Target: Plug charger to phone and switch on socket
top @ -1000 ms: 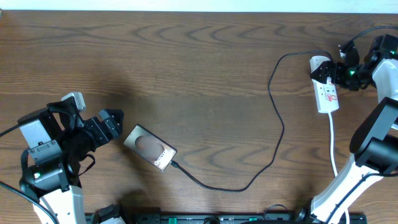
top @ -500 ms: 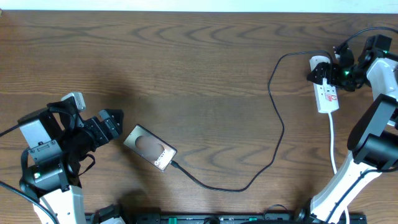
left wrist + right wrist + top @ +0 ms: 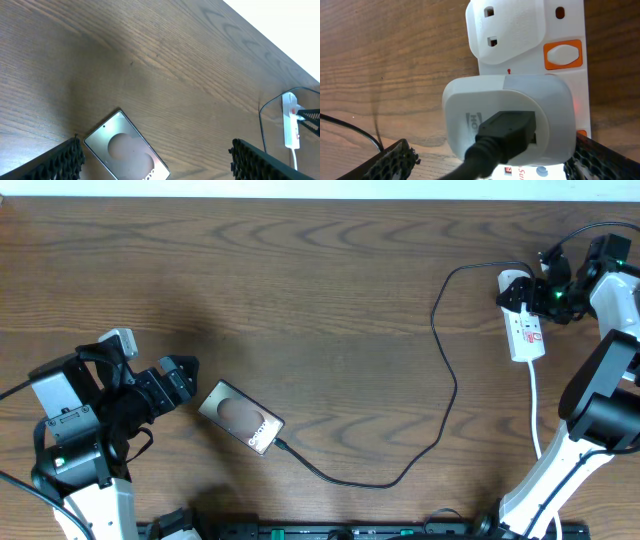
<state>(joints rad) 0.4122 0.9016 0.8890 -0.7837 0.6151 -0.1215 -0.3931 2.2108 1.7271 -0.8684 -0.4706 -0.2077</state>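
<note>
At right edge: right gripper (image 3: 522, 295) wide open, straddling charger (image 3: 506, 131) plug in socket (image 3: 528, 340), gripping nothing. Near-left corner: left gripper (image 3: 186, 377) wide open, empty. One charger, one phone (image 3: 241, 417), one socket.

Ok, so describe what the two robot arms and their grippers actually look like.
Both arms have white links with black joints: left arm, right arm. Each gripper is black, left gripper and right gripper, with honeycomb-textured fingers. Thin black cables loop off both; a small green light glows on each.
</note>
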